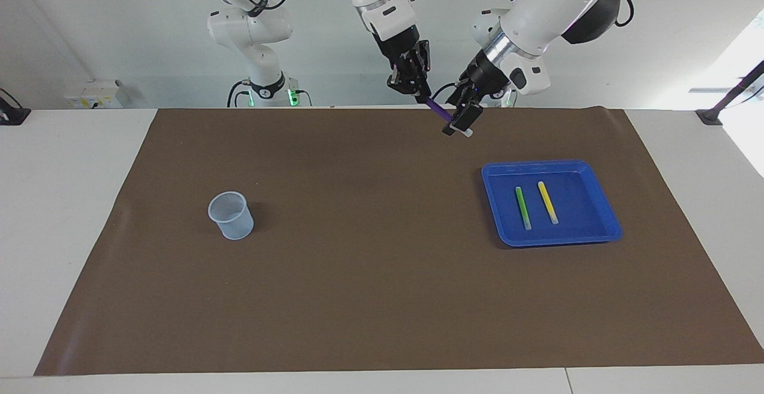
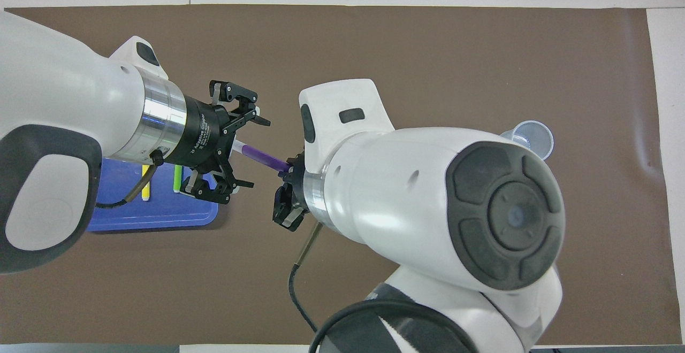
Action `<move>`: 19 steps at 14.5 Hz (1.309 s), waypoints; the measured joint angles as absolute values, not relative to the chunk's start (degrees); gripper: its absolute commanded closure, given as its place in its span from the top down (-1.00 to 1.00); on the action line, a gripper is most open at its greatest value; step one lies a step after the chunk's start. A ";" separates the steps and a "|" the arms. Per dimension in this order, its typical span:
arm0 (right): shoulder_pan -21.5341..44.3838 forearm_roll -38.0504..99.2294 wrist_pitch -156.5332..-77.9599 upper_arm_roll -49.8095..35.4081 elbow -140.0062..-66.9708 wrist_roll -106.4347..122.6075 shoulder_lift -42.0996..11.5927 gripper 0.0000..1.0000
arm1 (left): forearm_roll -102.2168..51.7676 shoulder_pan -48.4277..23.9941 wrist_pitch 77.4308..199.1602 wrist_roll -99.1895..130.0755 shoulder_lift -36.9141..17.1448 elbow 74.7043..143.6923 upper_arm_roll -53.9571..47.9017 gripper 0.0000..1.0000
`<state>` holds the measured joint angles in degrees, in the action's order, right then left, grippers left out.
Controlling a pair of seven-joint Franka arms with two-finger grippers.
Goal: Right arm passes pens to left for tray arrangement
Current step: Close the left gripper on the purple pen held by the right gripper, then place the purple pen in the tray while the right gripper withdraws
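Observation:
My right gripper is shut on one end of the purple pen and holds it in the air over the middle of the mat. My left gripper is open, its fingers spread on either side of the pen's pale tip without closing on it. The blue tray sits toward the left arm's end of the table. In it the green pen and the yellow pen lie side by side, partly hidden under the left wrist in the overhead view.
A small pale blue mesh cup stands upright on the brown mat toward the right arm's end. The mat covers most of the white table.

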<state>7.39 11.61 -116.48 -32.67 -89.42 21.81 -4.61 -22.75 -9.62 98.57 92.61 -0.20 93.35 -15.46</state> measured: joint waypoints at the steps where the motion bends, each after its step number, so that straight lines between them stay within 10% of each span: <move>1: 7.39 11.56 -116.48 -32.76 -89.41 21.81 -4.61 -1.00 | -22.64 -9.61 98.56 92.63 -0.20 93.38 -15.47 0.81; 14: 7.39 11.38 -116.48 -33.08 -89.39 21.81 -4.65 -1.00 | -29.54 -4.87 99.73 89.15 0.05 95.78 -15.33 0.29; 16: 7.39 11.37 -116.48 -33.08 -89.39 21.81 -4.66 -1.00 | -29.63 -4.87 99.76 89.14 0.12 95.81 -15.35 -0.15; 18: 7.39 11.36 -116.48 -33.08 -89.39 21.81 -4.67 -1.00 | -29.80 -4.87 99.81 89.13 0.15 95.96 -15.35 -1.00; 19: 7.29 10.95 -116.49 -33.06 -89.38 21.81 -4.69 -1.00 | -29.86 -4.88 99.75 89.08 0.23 96.15 -15.35 -1.00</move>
<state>7.29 10.95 -116.49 -33.06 -89.38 21.81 -4.69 -29.86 -4.88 99.75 89.08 0.23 96.15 -15.35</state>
